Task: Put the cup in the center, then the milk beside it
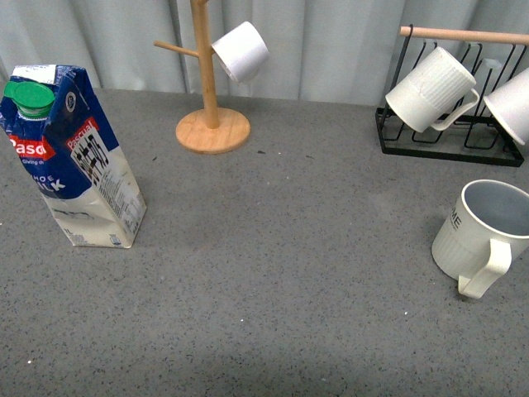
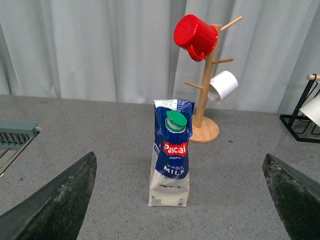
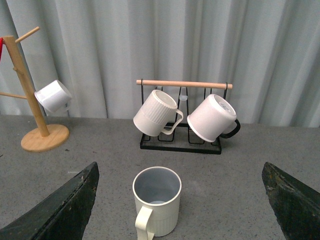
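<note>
Grey speckled worktop (image 1: 273, 273), pale curtain (image 1: 331, 41) behind it. Milk (image 1: 70, 157) stood upright at the far left of the front view, green cap up, its lower body a bit dented and leaning. Cup (image 1: 483, 231) sat upright at the far right edge, grey-blue inside showing, thick handle turned toward the robot, lettering ending "ME" on the wall. The two were well apart, on opposite sides. At the back, a wooden mug tree (image 1: 211, 116) held a small white cup (image 1: 241, 50) on one peg; the left wrist view also showed a red cup (image 2: 196, 36) higher on it. To the back right, a black wire rack (image 1: 446, 136) carried a ribbed white mug (image 1: 430, 89) and another white mug (image 1: 512, 103), both hanging tilted. Left pincer (image 2: 178, 155) was spread wide, holding nothing, facing the milk from some way off. Right pincer (image 3: 180, 164) was likewise spread wide and empty, with the cup ahead between its fingers' line, not touching.
</note>
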`<state>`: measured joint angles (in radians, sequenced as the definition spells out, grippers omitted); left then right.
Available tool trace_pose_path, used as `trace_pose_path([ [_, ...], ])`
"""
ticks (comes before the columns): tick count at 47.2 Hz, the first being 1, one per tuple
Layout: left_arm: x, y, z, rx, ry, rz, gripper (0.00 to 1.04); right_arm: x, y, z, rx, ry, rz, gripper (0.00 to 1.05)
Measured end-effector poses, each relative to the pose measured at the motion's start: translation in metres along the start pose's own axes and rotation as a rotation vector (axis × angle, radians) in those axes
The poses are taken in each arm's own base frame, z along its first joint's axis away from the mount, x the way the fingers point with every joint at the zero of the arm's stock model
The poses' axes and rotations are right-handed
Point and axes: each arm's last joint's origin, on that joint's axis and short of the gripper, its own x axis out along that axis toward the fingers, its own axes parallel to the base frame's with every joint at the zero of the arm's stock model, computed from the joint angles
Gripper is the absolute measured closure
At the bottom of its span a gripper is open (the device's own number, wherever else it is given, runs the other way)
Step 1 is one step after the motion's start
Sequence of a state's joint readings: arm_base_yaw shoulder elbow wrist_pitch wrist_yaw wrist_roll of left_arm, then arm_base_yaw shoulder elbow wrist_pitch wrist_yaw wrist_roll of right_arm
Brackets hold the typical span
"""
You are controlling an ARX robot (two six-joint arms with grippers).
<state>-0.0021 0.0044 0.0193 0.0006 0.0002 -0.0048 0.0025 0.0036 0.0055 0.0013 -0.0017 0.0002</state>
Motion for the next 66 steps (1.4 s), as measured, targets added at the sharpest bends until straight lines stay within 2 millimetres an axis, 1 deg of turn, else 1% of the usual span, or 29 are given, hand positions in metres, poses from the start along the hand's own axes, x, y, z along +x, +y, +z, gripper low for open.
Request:
trace_pose_path([
  [66, 0.0000, 0.0000, 0.0000, 0.000, 0.000, 0.000, 0.07, 0.0000, 0.0000, 0.0000, 0.000, 0.000, 0.000, 0.09],
])
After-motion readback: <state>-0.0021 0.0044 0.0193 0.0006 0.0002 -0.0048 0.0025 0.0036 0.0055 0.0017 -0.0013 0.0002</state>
